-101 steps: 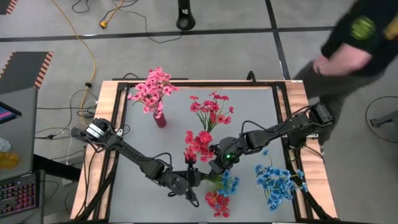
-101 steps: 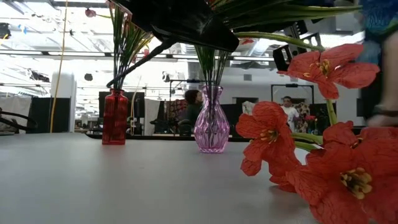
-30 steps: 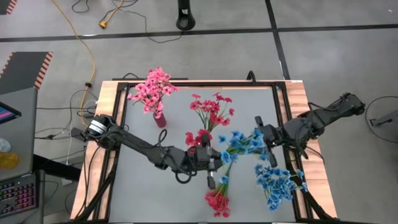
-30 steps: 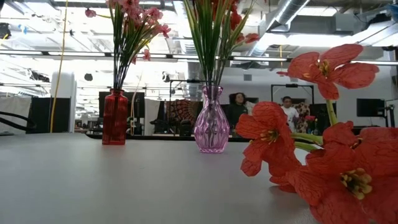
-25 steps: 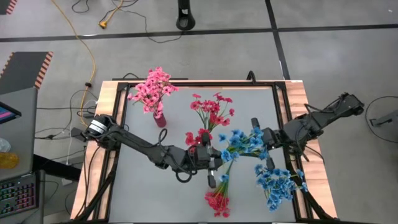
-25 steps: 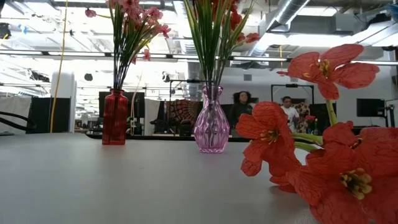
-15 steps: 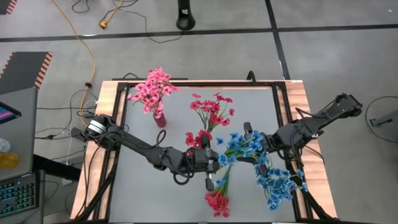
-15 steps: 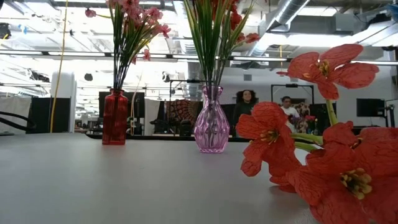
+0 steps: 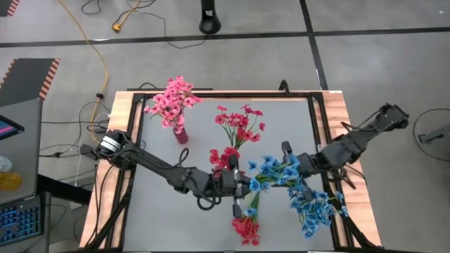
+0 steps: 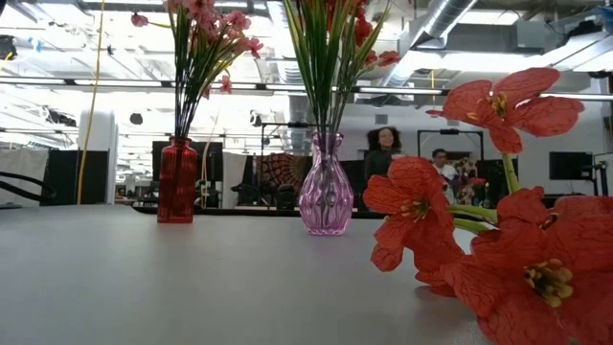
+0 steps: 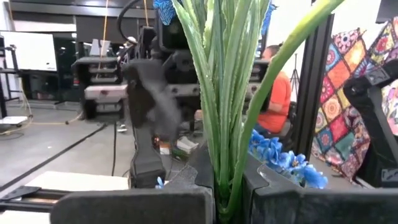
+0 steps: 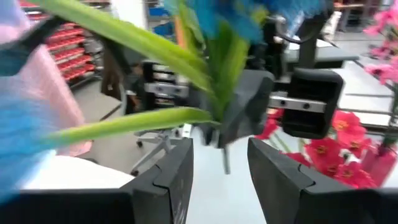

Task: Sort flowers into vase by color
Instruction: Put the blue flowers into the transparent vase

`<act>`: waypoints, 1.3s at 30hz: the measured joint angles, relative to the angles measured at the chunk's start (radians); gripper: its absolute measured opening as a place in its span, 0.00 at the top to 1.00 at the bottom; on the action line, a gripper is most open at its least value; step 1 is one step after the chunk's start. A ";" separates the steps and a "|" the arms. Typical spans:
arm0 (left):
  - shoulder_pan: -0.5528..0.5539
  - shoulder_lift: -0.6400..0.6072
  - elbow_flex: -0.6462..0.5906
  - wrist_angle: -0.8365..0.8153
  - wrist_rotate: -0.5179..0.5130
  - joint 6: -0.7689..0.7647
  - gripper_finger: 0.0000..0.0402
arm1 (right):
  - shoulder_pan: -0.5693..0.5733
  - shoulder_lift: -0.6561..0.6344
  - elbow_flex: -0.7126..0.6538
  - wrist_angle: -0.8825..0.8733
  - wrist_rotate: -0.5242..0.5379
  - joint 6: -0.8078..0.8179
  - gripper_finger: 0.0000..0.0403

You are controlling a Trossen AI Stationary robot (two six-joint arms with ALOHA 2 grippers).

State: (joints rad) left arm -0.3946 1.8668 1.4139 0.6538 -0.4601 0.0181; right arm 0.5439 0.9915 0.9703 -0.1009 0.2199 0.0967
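My left gripper (image 9: 242,191) is over the table's middle, shut on a blue flower sprig (image 9: 271,172). The sprig's green stems (image 11: 225,124) rise between its fingers in the left wrist view. My right gripper (image 9: 295,172) stands open at the sprig's blossom end, with leaves and blue blossoms (image 12: 217,25) just ahead of its fingers; whether it touches them I cannot tell. Pink flowers (image 9: 172,102) stand in a red vase (image 10: 177,182). Red flowers (image 9: 239,123) stand in a purple vase (image 10: 326,187). More blue flowers (image 9: 313,204) and red flowers (image 9: 245,228) lie on the table. My left gripper pinches the bundle of green stems (image 11: 224,180) of the blue sprig between its two fingers. The fingers come in about level from the table's left and lie across the stems. The sprig is lifted clear of the table, its blossoms toward the table's right.
The table has a raised dark frame (image 9: 320,119) along its edges. Big red blossoms (image 10: 479,240) lie close in front of the low camera. People (image 10: 383,153) stand in the room beyond the table. Bare tabletop (image 9: 162,218) lies at the near left.
My right gripper has risen and opened partway, and now stands at the blue sprig's blossoms. My left gripper has risen with the stems in its hold.
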 joint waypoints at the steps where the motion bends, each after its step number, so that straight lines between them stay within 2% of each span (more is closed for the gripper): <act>1: 0.000 0.000 0.000 0.001 0.000 0.000 1.00 | 0.005 -0.005 0.000 -0.001 0.000 0.000 0.55; 11: 0.000 0.000 0.000 0.008 0.003 -0.001 1.00 | 0.013 0.023 0.000 0.059 0.010 -0.002 0.55; 20: 0.000 0.000 0.000 0.010 0.003 -0.002 1.00 | -0.003 0.122 0.000 0.256 0.014 -0.056 0.55; 30: 0.000 -0.001 0.000 0.011 0.004 -0.003 1.00 | -0.014 0.211 0.000 0.400 0.016 -0.099 0.55; 39: 0.002 -0.001 -0.002 0.004 -0.006 -0.007 1.00 | -0.043 0.242 0.001 0.435 0.014 -0.098 0.55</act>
State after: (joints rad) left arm -0.3923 1.8656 1.4124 0.6582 -0.4656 0.0107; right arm 0.5009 1.2331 0.9714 0.3336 0.2340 -0.0010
